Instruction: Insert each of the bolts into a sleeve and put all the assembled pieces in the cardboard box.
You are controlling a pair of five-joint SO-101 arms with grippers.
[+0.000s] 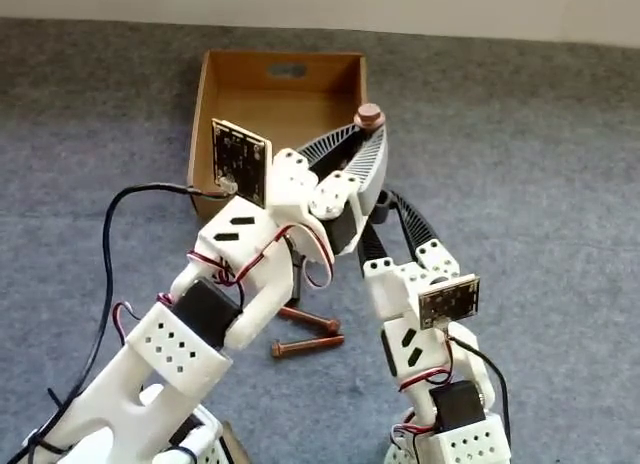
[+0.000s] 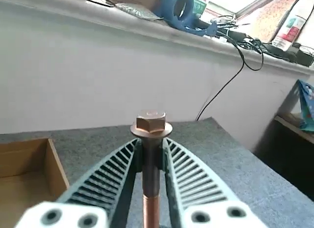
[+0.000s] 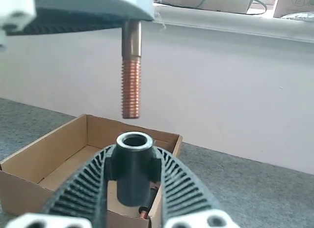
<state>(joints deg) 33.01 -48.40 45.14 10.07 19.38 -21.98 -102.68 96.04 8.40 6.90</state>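
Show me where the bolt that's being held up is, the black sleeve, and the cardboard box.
held bolt (image 2: 151, 123): left wrist view, on its hex head.
black sleeve (image 3: 132, 174): right wrist view, on its side wall below the rim.
cardboard box (image 1: 240, 72): high view, on its inner back wall.

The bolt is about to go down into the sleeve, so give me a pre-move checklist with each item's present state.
1. Left gripper shut on the bolt, head up: ok.
2. Right gripper shut on the sleeve, bore facing up: ok.
3. Bolt tip above the sleeve's mouth, not touching it: ok.
4. Tip centred over the bore: cannot tell; it looks in line in the right wrist view, but that is one angle.
5. Cardboard box open, behind both grippers: ok.
6. All bolts sleeved: not ok, two loose bolts lie bare.
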